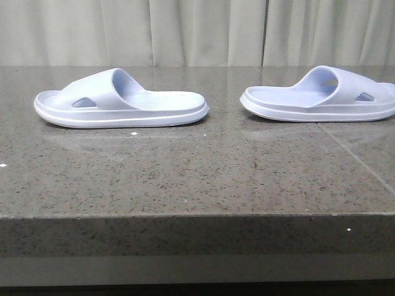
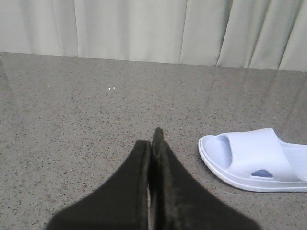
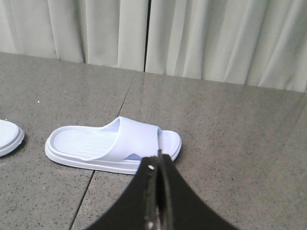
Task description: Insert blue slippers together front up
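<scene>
The left gripper [image 2: 154, 143] is seen clenched, its black fingers pressed together on nothing, held low above the speckled grey stone table [image 1: 197, 179]; the right gripper [image 3: 158, 167] is likewise clenched and bare. The two pale lavender-blue foam slippers [image 1: 120, 98] [image 1: 321, 94] are laid flat, soles down, heel ends facing, well apart.

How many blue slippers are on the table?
2. The left slipper lies on the table's left side; the right slipper lies on its right side, heels facing each other, apart. None seems hidden.
</scene>
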`<state>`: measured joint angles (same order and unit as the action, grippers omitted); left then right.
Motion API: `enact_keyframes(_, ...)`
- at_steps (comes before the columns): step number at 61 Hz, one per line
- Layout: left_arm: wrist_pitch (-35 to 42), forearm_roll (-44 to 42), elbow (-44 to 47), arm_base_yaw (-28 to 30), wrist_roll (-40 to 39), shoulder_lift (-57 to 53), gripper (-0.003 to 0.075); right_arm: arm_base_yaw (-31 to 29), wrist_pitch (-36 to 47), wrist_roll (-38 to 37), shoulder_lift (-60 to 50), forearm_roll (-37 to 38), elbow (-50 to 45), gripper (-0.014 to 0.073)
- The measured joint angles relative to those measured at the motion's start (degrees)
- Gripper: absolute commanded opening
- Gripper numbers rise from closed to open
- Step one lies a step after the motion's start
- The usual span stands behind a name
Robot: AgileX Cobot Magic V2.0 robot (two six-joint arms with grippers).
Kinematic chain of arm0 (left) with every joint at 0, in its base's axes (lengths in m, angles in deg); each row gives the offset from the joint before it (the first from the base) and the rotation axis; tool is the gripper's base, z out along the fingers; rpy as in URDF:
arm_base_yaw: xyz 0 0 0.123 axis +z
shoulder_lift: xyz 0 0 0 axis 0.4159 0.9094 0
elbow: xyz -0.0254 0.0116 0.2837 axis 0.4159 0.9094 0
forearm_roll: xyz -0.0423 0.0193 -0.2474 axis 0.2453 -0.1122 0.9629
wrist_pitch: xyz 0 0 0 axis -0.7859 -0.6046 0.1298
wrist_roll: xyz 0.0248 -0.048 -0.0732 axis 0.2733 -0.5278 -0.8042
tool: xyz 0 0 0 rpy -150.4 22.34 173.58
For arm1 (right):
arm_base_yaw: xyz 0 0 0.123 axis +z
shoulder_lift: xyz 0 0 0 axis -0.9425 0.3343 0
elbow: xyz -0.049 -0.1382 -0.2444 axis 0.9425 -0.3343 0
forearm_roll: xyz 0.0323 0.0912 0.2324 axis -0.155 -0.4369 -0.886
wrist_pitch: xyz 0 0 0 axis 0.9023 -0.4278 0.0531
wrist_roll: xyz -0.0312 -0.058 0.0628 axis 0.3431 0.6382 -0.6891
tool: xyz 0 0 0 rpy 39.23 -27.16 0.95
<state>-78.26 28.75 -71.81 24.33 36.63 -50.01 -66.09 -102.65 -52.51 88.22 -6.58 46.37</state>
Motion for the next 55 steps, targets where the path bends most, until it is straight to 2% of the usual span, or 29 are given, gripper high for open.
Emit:
enact_keyframes(8, -1.6, 0.0, -0.2, 0.0, 0.0, 0.5, -0.0003, 0.0, -0.6, 0.0, 2.6, 0.0, 1.7, -0.0034)
enact_keyframes(13, -2.3, 0.0, -0.4, 0.0, 0.0, 0.5, 0.0094, 0.0, -0.6, 0.0, 2.7, 0.0, 1.7, 0.0059)
enact_keyframes(16, -2.6, 0.0, -0.4, 0.0, 0.0, 0.5, 0.0204, 0.0, -0.6, 0.0, 2.8, 0.0, 1.7, 0.0165)
enact_keyframes(23, -3.0, 0.0, -0.4, 0.0, 0.0, 0.5, 0.0538, 0.0, -0.6, -0.1, 2.8, 0.0, 1.7, 0.0498)
enact_keyframes(25, -3.2, 0.0, -0.4, 0.0, 0.0, 0.5, 0.0610, 0.0, -0.6, -0.1, 2.8, 0.0, 1.7, 0.0567)
enact_keyframes(28, -3.6, 0.0, -0.4, 0.0, 0.0, 0.5, 0.0673, 0.0, -0.6, -0.1, 2.9, 0.0, 1.7, 0.0634)
enact_keyframes(31, -3.9, 0.0, -0.4, 0.0, 0.0, 0.5, 0.0696, 0.0, -0.6, -0.1, 2.9, 0.0, 1.7, 0.0665)
enact_keyframes(55, -4.9, 1.3, -0.4, 0.0, 0.0, 1.3, 0.0693, 0.0, -0.6, -0.1, 2.9, 0.0, 1.7, 0.0663)
